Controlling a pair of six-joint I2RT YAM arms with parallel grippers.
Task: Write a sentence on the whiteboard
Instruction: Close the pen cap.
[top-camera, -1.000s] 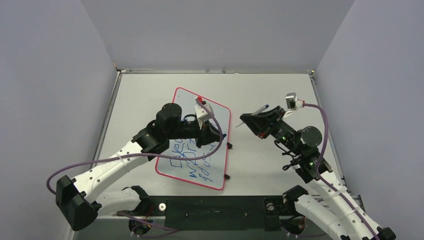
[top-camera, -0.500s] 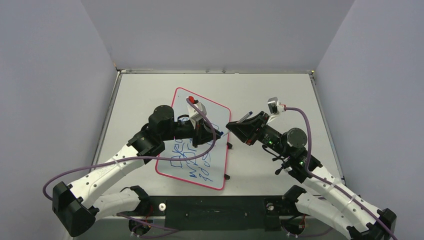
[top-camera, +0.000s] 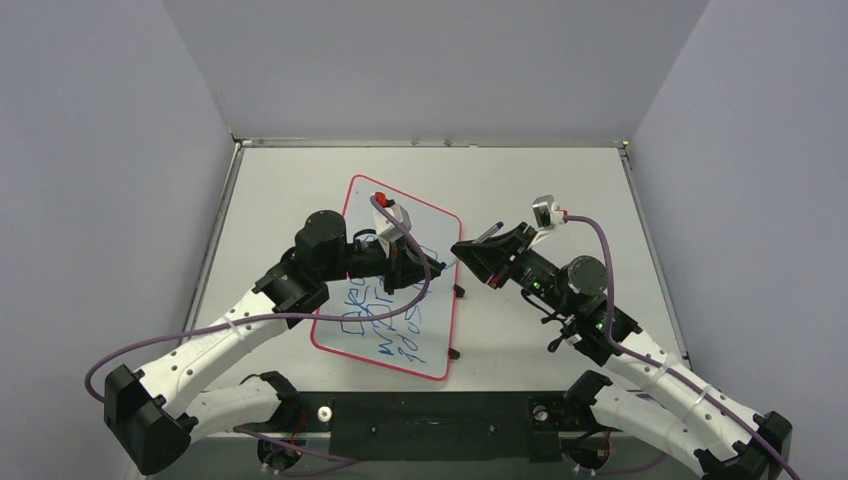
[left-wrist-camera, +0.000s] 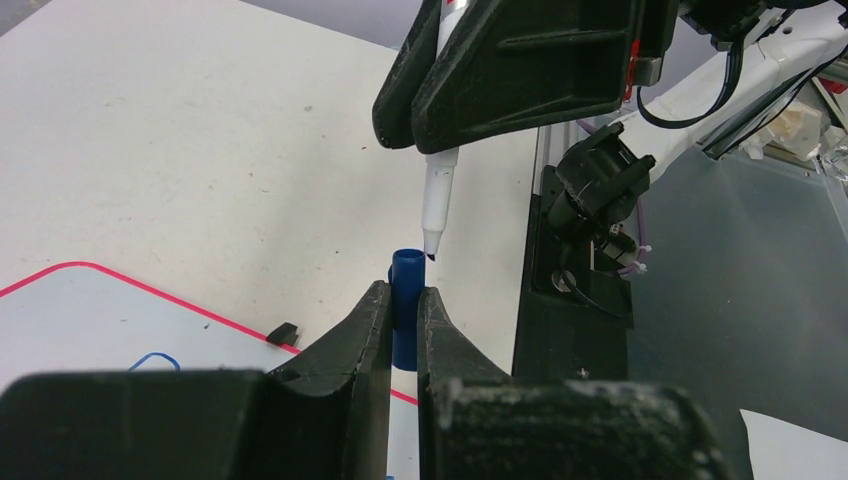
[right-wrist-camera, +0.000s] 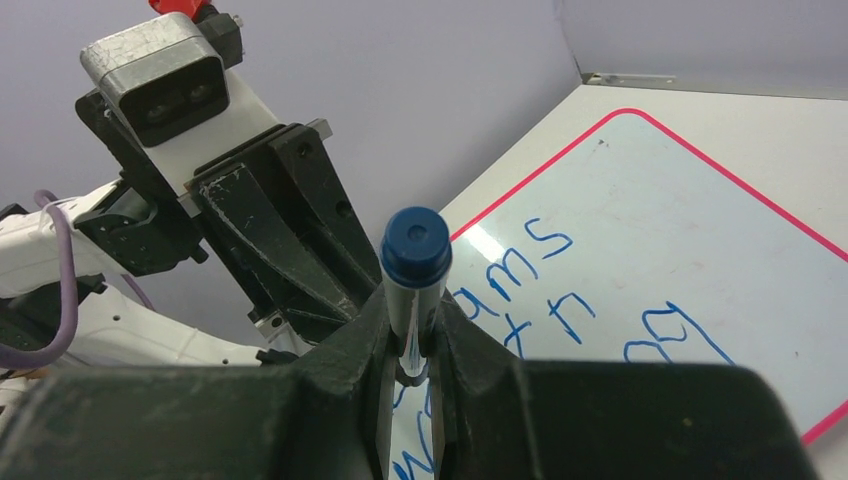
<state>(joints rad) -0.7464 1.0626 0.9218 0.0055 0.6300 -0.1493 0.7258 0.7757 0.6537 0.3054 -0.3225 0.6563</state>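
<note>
- Left wrist: my left pincer clamps a blue cap, marker tip at its rim.
- Right wrist: right pincer grips the marker; sentence on whiteboard beyond.

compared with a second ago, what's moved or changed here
The right gripper, shut on the white blue-ended marker, swung left until its tip nears the blue cap in the shut left gripper. The left arm shifted slightly left. Nothing grasped or released; red-rimmed whiteboard and blue sentence unmoved.

We list: whiteboard on table, left of centre; sentence on its near half; marker tip just beside cap top.
</note>
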